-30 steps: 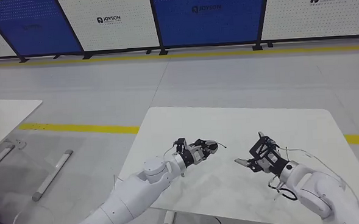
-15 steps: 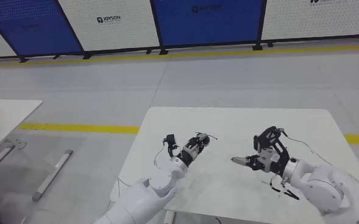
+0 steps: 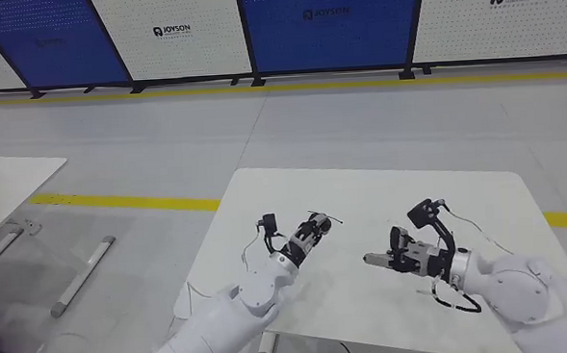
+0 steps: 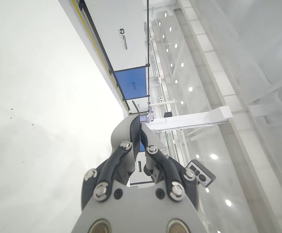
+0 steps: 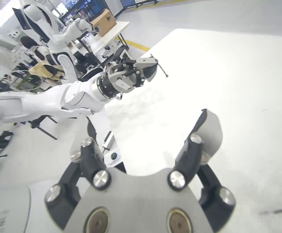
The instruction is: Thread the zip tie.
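The zip tie [image 5: 160, 68] is pinched in the left gripper [image 5: 152, 66], whose fingers are closed on it near one end. It is held above the table [image 3: 381, 191], over the part between the left edge and the middle and about halfway between the near and far edges. It looks clear of the surface.

Its long axis lies crosswise to the fingers that hold it. A short stub sticks out on one side. The longer free length runs out the other side toward the right edge, roughly parallel to the far edge and dipping slightly. That free end carries a small lump, probably the head, though it is too small for you to be sure.

The right gripper [image 5: 148, 121] hangs well apart from the tie, over the near right part of the table. Its fingers are spread open and empty.

You will probably need it to catch the free end next. Bring it in along the tie's own line, not across it, so the thin strip slips between the open fingers. Close only once the strip sits squarely between the pads. Keep the left hold steady, because a strip this thin will flex at a touch. Check which end is the head before you try to feed one end through.
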`<state>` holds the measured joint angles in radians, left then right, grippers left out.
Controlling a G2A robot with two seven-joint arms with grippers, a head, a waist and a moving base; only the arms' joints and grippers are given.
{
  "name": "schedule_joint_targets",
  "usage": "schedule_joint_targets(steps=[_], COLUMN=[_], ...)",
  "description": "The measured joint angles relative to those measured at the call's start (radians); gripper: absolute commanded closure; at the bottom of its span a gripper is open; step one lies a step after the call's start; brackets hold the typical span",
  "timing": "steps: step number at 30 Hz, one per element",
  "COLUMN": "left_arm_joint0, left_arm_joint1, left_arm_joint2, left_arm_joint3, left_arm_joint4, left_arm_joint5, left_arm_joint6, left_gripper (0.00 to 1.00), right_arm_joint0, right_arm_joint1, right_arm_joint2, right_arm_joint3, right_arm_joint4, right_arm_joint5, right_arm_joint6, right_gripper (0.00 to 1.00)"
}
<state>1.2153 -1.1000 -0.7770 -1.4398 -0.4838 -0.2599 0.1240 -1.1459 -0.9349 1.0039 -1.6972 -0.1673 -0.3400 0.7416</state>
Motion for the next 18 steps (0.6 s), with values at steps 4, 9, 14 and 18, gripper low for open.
schedule_joint_targets(steps=[4, 9, 14, 18], left_arm_joint0=[0.032, 0.091, 0.116, 0.115], left_arm_joint1=[0.005, 0.020, 0.026, 0.026], left_arm_joint2=[-0.010, -0.054, -0.075, -0.074], left_arm_joint3=[-0.022, -0.079, -0.104, -0.103], left_arm_joint4=[0.032, 0.036, 0.043, 0.042], left_arm_joint5=[-0.014, -0.048, -0.060, -0.060], left_arm_joint6=[-0.074, -0.139, -0.146, -0.146], left_gripper=[1.00, 1.00, 1.00, 1.00], right_arm_joint0=[0.032, 0.057, 0.108, 0.107], right_arm_joint1=[-0.010, -0.026, -0.051, -0.051], right_arm_joint2=[0.000, -0.024, -0.080, -0.080], right_arm_joint3=[0.059, 0.111, 0.215, 0.213], right_arm_joint4=[0.221, 0.286, 0.362, 0.358], right_arm_joint5=[0.000, 0.000, 0.000, 0.000], right_arm_joint6=[0.073, 0.094, 0.156, 0.155], right_gripper=[0.00, 0.00, 0.00, 0.00])
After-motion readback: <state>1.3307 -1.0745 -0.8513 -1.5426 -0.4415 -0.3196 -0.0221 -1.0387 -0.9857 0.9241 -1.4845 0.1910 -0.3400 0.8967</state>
